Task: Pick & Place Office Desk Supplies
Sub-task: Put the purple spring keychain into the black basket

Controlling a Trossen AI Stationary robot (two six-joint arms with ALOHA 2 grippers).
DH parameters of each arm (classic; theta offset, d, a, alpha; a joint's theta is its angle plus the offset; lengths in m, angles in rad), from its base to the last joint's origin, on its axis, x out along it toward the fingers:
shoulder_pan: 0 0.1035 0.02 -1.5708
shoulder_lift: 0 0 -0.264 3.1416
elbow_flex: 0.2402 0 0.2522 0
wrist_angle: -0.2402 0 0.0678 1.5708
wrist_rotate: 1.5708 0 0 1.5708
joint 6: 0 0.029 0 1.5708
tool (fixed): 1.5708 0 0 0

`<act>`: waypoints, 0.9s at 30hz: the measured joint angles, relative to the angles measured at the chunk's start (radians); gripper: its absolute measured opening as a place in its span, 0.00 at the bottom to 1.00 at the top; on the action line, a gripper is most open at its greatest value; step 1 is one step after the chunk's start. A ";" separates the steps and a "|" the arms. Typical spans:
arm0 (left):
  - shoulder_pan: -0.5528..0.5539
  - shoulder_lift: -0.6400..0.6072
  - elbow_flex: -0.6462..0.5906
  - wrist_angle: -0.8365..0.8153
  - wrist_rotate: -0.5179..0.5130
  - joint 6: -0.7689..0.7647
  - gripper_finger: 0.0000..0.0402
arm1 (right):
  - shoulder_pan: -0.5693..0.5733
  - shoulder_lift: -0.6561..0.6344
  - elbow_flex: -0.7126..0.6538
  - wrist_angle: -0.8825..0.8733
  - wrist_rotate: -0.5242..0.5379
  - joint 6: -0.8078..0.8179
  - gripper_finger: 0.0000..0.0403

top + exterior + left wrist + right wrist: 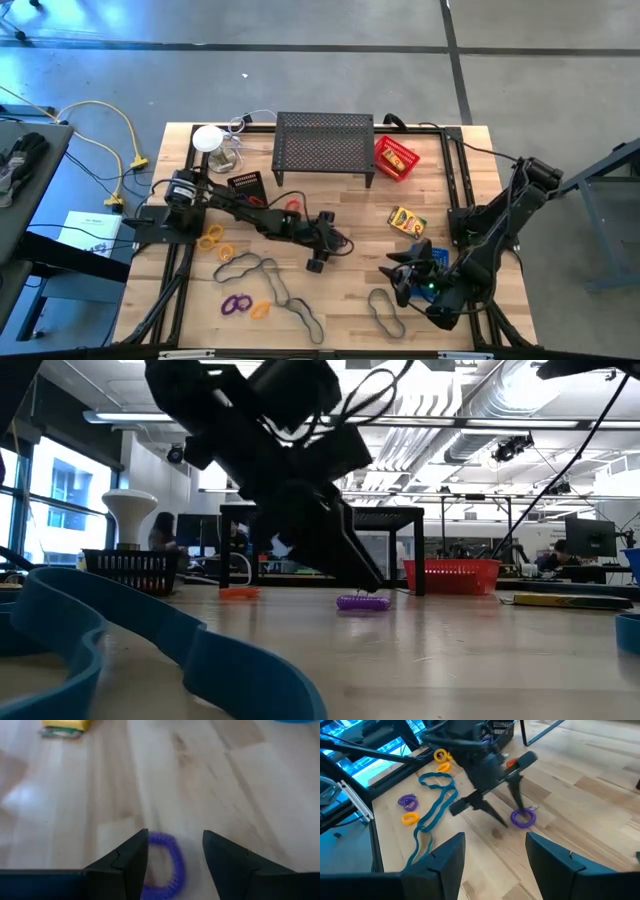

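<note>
My left gripper (320,250) is open and low over the middle of the table. Its fingers stand on either side of a small purple coil ring (167,865) that lies flat on the wood (522,817) (363,602); I see no touch. My right gripper (402,282) is open and waits near the table's right near corner, holding nothing. A yellow crayon box (407,220) lies right of centre. A red mesh tray (396,157) and a black mesh tray (246,185) sit farther back.
Long thin loops (265,275) (385,310) lie flat near the near edge. Yellow rings (210,238), another purple ring (236,303) and an orange one (260,310) lie to the left. The black perforated stand (323,145) and white-topped glass object (215,145) stand along the far edge.
</note>
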State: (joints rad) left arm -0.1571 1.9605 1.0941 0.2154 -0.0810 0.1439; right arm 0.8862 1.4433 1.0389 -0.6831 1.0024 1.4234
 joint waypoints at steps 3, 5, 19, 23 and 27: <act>0.006 0.024 0.001 -0.007 -0.005 -0.009 0.45 | -0.014 0.016 0.000 0.034 -0.016 -0.040 0.49; 0.009 0.038 0.001 -0.003 -0.004 -0.013 0.45 | -0.024 0.030 0.000 0.050 -0.017 -0.050 0.49; 0.010 0.042 0.004 -0.046 -0.057 -0.138 0.04 | -0.093 0.102 0.000 0.120 -0.099 -0.067 0.49; -0.006 0.014 0.002 -0.110 -0.114 -0.157 0.02 | -0.111 0.102 0.000 0.128 -0.120 -0.067 0.49; -0.060 -0.095 -0.003 -0.273 -0.089 -0.201 0.01 | -0.116 0.102 0.000 0.130 -0.114 -0.088 0.49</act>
State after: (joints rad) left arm -0.2169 1.8654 1.0908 -0.0575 -0.1697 -0.0573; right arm 0.7702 1.5455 1.0389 -0.5536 0.8883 1.3355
